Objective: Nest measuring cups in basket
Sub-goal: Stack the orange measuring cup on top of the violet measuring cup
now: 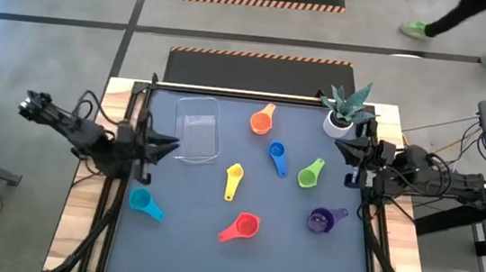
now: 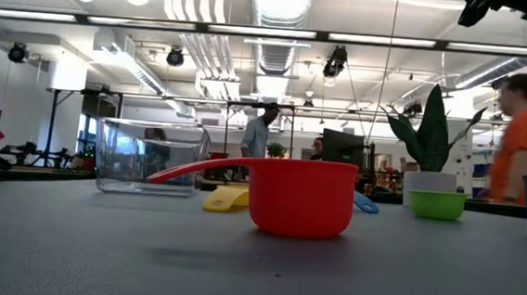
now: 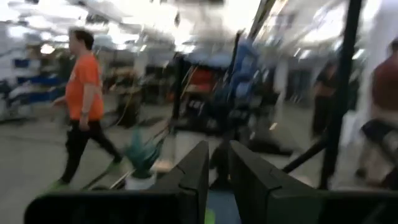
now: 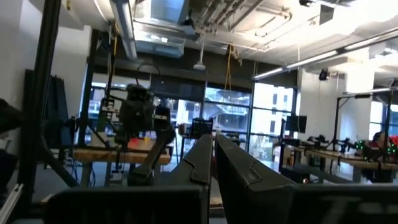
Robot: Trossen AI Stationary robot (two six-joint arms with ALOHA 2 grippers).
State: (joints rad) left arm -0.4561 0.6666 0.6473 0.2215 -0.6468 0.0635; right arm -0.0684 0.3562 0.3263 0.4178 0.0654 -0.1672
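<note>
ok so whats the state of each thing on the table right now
clear plastic rectangular basket: upright, empty
orange plastic measuring cup: loose on the mat
blue cup: loose
green cup: loose
yellow cup: loose
red cup: upright, loose
purple cup: loose
teal cup: loose, at the mat's left edge
left end effector: holds nothing
right end effector: shut, empty

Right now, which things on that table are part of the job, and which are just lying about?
Part of the job: clear basket; orange cup; blue cup; green cup; yellow cup; red cup; purple cup; teal cup.

Just lying about: potted plant.
</note>
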